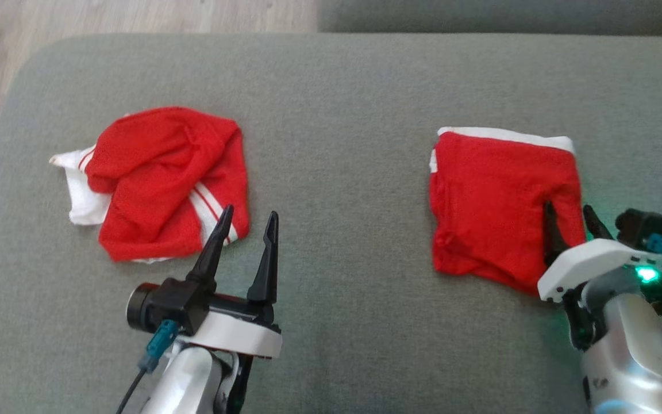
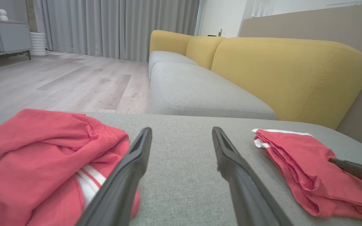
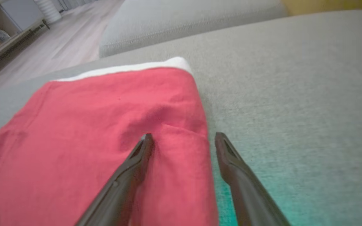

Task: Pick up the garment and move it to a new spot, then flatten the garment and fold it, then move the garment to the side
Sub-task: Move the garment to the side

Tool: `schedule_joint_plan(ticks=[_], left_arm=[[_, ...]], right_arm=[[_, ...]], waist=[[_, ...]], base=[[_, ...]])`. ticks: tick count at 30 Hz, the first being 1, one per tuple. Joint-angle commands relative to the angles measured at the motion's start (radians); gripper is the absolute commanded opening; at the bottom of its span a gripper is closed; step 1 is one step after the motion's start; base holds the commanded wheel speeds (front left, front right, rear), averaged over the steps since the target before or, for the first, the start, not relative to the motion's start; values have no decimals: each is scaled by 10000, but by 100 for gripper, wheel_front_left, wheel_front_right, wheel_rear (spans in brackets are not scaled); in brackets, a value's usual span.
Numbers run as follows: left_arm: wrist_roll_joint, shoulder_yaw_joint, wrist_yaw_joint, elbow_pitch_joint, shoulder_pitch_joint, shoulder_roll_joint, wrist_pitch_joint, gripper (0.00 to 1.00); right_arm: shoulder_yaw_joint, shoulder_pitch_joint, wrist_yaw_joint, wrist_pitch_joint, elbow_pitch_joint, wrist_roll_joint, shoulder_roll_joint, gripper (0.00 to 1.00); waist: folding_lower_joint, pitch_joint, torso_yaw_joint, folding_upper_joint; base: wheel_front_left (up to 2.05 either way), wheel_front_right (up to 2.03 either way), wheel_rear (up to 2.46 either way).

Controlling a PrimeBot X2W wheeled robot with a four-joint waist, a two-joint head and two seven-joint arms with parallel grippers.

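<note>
You have two red garments on one grey cushion [image 1: 337, 144]: a folded garment [image 1: 500, 201] at right, a crumpled garment [image 1: 158, 178] at left. Both grippers gape wide and empty: the right gripper [image 1: 568, 207] over the folded one's edge, the left gripper [image 1: 250, 215] just beside the crumpled one.

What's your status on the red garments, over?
Left gripper open, beside crumpled garment. Right gripper open, straddling edge of folded garment, nothing held. Grey cushion, no obstruction seen.
</note>
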Motion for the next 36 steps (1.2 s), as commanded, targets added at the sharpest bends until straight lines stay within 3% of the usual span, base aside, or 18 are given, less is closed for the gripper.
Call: schedule_joint_plan(ticks=[1, 5, 6, 7, 8, 14, 20, 24, 28, 32, 36], left_arm=[[58, 249, -13, -342, -410, 3, -95, 100], [118, 263, -29, -361, -481, 3, -95, 100], [123, 268, -36, -365, -489, 3, -95, 100], [126, 273, -40, -365, -495, 3, -95, 100], [134, 276, -37, -358, -499, 3, -95, 100], [170, 291, -10, -315, -373, 3, -95, 100], [104, 294, 13, -366, -220, 3, -95, 100], [76, 297, 48, -486, -209, 3, -95, 100], [43, 264, 84, -640, -289, 3, -95, 100], [-6, 204, 104, -767, -433, 3, -95, 100], [-179, 212, 98, -799, -586, 3, -95, 100]], right_arm=[[259, -372, 67, -9, -191, -7, -24, 100], [291, -735, 67, 141, 616, -106, -24, 100], [342, -815, 67, 144, 780, -123, -24, 95], [407, -890, 67, 126, 922, -121, -24, 25], [478, -959, 67, 53, 1022, -217, -24, 0], [1019, -1351, 67, -413, 1137, -1358, -185, 0], [2105, -1543, 67, -300, 827, -1986, -1027, 0], [3133, -1569, 67, -27, 635, -1669, -2232, 0], [3824, -1696, 67, 158, 515, -1221, -3925, 0], [3890, -1905, 67, 264, 572, -1125, -5392, 0], [3428, -1985, 67, 207, 802, -1299, -6349, 0]], waist=[[-2, 187, 163, 0], [-2, 315, 243, 0], [-2, 327, 251, 0], [-2, 329, 252, 0], [-2, 322, 243, 0], [-2, 0, -23, 0], [-2, -300, -295, 0], [-2, -262, -384, 0], [-2, 4, -398, 0], [-2, 343, -340, 0], [-2, 657, -243, 0]], base=[[0, 0, 0], [0, 0, 0], [0, 0, 0], [0, 0, 0], [0, 0, 0], [0, 0, 0], [0, 0, 0], [0, 0, 0], [0, 0, 0], [0, 0, 0], [0, 0, 0]])
